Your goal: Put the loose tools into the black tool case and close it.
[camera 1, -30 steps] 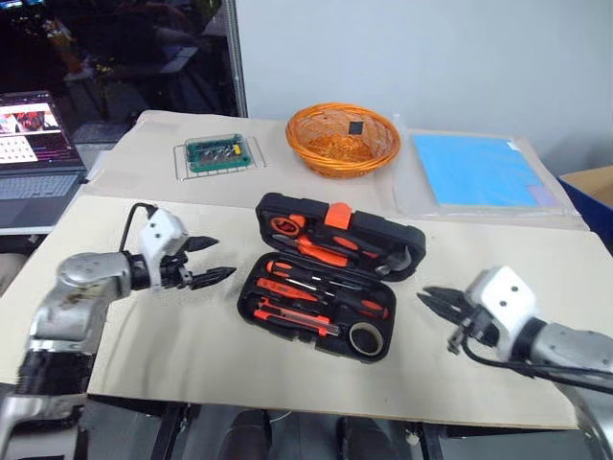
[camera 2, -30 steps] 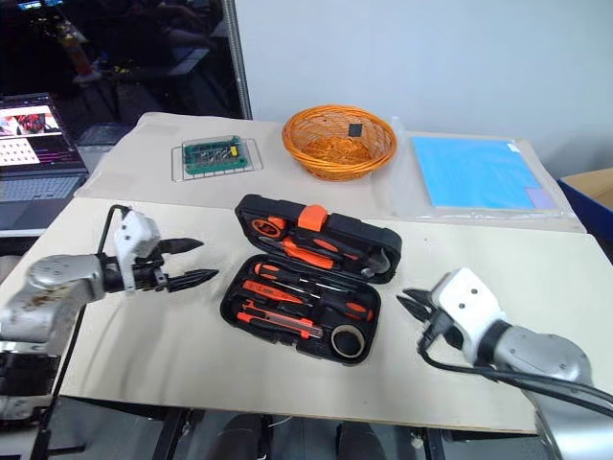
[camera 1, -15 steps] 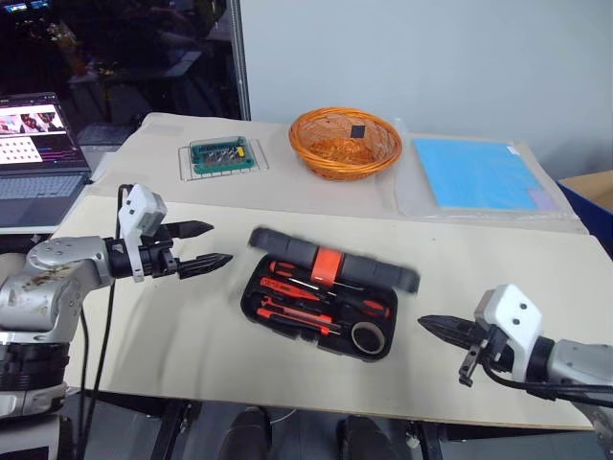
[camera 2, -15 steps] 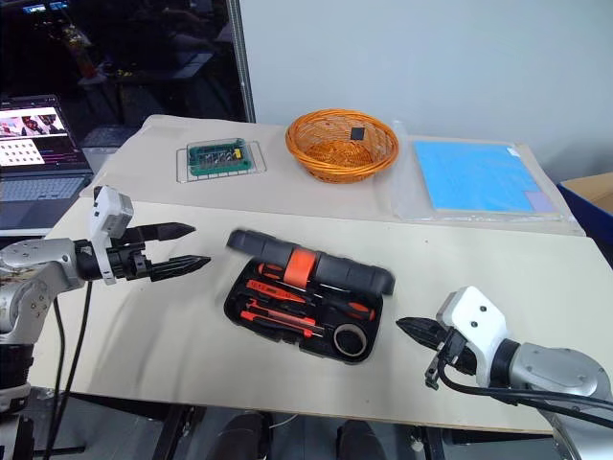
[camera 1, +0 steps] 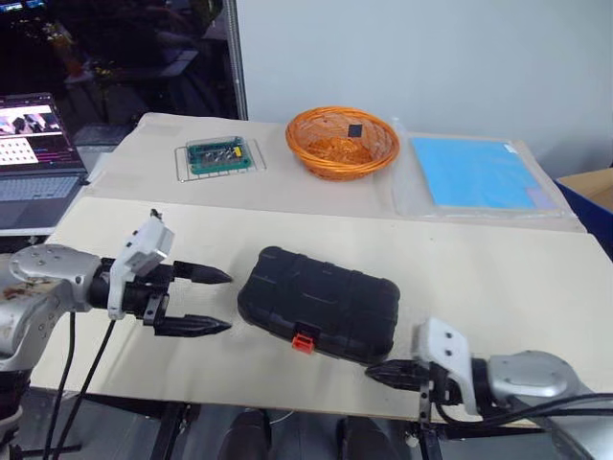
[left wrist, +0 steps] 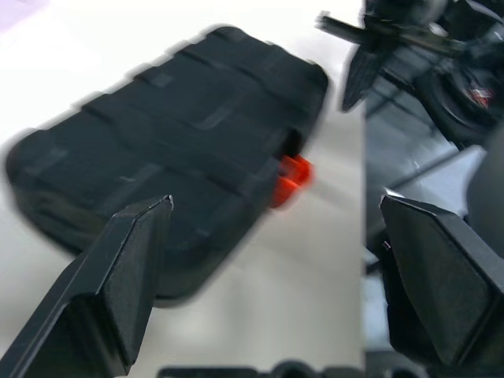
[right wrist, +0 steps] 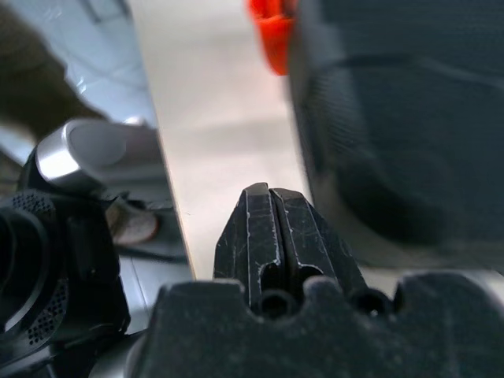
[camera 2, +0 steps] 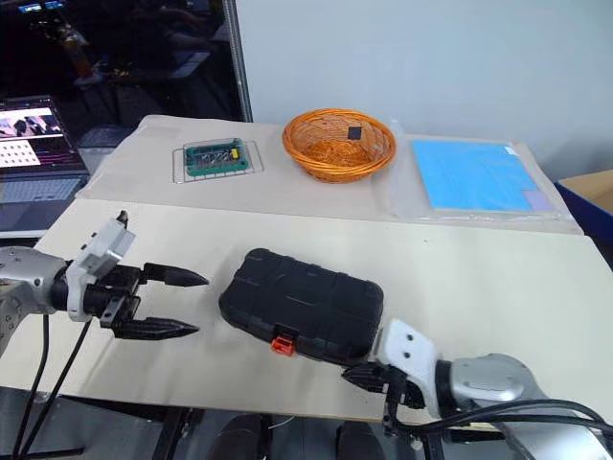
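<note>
Lid dropped: a second ago the black tool case stood wide open with the tools in their recesses; half a second ago it was half over, now it lies flat shut on the table.

Head views: case sits mid-table, ribbed shell up, orange latch on the near edge. No loose tools on the table, so loading looks done. Left gripper hangs just off the case's left end, fingers spread wide, empty, not touching. Right gripper has swung in low to the near right corner of the case, fingers pressed together, holding nothing. Orange wicker basket, the green box of small metal bits and blue sheet lie well behind; laptop far left.

Left wrist view: case's end ahead between the spread fingers, latch sticking out of the front edge.

Right wrist view: closed fingertips by the table's front edge, case wall beside them, latch beyond.

Step, my read: closing, latch likely not snapped. Next: bring both grippers in on the shut case's two ends, to grasp or move it.
</note>
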{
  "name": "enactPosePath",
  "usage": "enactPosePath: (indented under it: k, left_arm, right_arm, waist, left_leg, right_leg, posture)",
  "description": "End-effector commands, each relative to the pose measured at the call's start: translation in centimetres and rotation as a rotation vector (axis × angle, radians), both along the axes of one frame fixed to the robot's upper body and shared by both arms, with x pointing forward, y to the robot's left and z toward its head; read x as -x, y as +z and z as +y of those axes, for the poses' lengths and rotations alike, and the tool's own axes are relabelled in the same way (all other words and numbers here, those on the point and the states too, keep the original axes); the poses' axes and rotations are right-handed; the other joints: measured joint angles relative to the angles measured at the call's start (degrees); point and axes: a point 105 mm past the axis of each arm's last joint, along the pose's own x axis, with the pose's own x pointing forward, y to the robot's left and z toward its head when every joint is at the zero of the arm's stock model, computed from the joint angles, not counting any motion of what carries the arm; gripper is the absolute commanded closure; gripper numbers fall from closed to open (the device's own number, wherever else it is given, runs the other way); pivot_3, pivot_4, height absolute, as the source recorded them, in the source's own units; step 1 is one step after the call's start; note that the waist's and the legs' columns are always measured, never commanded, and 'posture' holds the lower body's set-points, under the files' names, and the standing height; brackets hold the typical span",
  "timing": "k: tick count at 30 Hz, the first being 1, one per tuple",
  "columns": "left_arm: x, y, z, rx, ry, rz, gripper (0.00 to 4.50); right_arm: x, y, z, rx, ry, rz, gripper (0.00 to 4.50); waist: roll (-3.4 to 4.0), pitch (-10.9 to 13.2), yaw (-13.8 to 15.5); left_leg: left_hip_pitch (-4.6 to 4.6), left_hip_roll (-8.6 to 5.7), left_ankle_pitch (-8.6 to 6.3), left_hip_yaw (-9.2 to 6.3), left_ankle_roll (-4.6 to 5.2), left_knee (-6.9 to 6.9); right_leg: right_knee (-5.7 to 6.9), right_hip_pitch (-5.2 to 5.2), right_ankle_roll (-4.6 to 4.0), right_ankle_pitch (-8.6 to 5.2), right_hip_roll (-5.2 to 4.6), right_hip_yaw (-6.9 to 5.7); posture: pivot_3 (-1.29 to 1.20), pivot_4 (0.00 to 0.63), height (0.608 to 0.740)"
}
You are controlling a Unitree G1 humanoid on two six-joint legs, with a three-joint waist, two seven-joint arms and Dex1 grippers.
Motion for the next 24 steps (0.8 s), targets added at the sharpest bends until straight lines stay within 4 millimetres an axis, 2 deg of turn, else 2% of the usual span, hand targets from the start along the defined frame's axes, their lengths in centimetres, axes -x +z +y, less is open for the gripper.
enactPosePath:
  k: [1,3,6,8,11,16,19,21,22,24]
  left_arm:
    - [0.8,0.4,-0.8,-0.026,-0.045,-0.056,0.0]
    - [0.8,0.6,-1.0,-0.021,-0.038,-0.072,0.0]
    - [0.6,0.6,-1.3,-0.009,-0.021,-0.094,0.0]
    - [0.4,0.5,-1.6,-0.004,-0.001,-0.108,0.0]
    - [-0.6,0.1,-2.3,0.02,0.066,-0.147,0.0]
    - [-2.5,-0.2,-3.3,0.044,0.155,-0.204,0.0]
    - [-4.2,-0.5,-4.0,0.045,0.205,-0.244,0.0]
    - [-5.0,-0.7,-4.6,0.05,0.217,-0.247,0.0]
    - [-5.3,-0.9,-4.8,0.052,0.214,-0.244,0.0]
    - [-5.9,-1.5,-5.2,0.039,0.203,-0.246,0.0]
  right_arm:
    - [-3.4,-0.7,0.2,0.021,-0.151,-0.083,4.49]
    - [-5.2,-0.4,0.0,0.005,-0.244,-0.127,4.49]
    - [-8.1,0.6,-1.2,-0.026,-0.417,-0.198,4.49]
    - [-9.7,1.3,-1.2,-0.043,-0.476,-0.244,4.49]
    - [-13.9,2.1,-1.2,-0.071,-0.612,-0.317,4.49]
    - [-18.9,3.0,-1.4,-0.099,-0.732,-0.387,4.49]
    - [-19.7,3.3,-1.3,-0.105,-0.709,-0.354,4.49]
    - [-19.2,3.8,-1.8,-0.136,-0.701,-0.306,3.89]
    - [-18.5,3.8,-2.0,-0.135,-0.682,-0.288,3.77]
    - [-16.7,4.0,-2.2,-0.165,-0.645,-0.242,2.94]
  waist:
    - [-0.05,0.01,0.0]
    - [-0.08,0.01,-0.03]
    - [-0.08,0.01,-0.08]
    - [-0.07,0.01,-0.13]
    - [-0.07,0.01,-0.51]
    - [-0.07,0.02,-0.64]
    - [-0.07,0.02,-0.51]
    - [-0.07,0.02,-0.3]
    - [-0.06,0.02,-0.21]
    - [-0.06,0.02,0.18]
  left_leg:
    - [-0.04,0.0,0.0,0.01,0.0,-0.01]
    - [-0.11,0.0,0.08,0.02,0.12,-0.01]
    - [-0.17,0.0,0.21,0.04,0.33,0.02]
    - [-0.16,0.01,0.23,0.05,0.37,0.02]
    - [-0.15,0.05,0.28,0.06,0.45,0.02]
    - [-0.18,0.02,0.3,0.04,0.47,0.0]
    - [-0.21,-0.01,0.31,0.02,0.48,0.01]
    - [-0.23,-0.02,0.31,0.0,0.49,-0.01]
    - [-0.24,-0.04,0.31,-0.02,0.49,-0.03]
    - [-0.42,-0.06,0.3,-0.04,0.5,-0.05]
  right_leg:
    - [-0.02,-0.02,-0.02,0.01,-0.01,0.0]
    - [0.01,-0.05,-0.27,0.17,0.01,0.0]
    - [0.07,-0.03,-0.24,0.19,0.03,0.02]
    - [0.09,0.01,-0.23,0.2,0.05,0.02]
    - [0.14,0.04,-0.2,0.22,0.13,0.04]
    - [0.19,0.02,0.13,0.46,0.19,0.08]
    - [0.17,0.04,0.21,0.48,0.21,0.1]
    - [0.18,0.05,0.27,0.45,0.23,0.11]
    - [0.18,0.07,0.29,0.43,0.23,0.11]
    - [0.18,-0.06,0.31,0.42,0.23,0.11]
  posture:
    - [0.0,0.15,0.74]
    - [0.0,0.15,0.74]
    - [0.0,0.15,0.74]
    - [0.0,0.15,0.74]
    - [0.0,0.15,0.74]
    - [0.0,0.15,0.74]
    - [0.0,0.15,0.74]
    - [0.0,0.15,0.74]
    - [0.0,0.15,0.74]
    - [0.0,0.15,0.74]
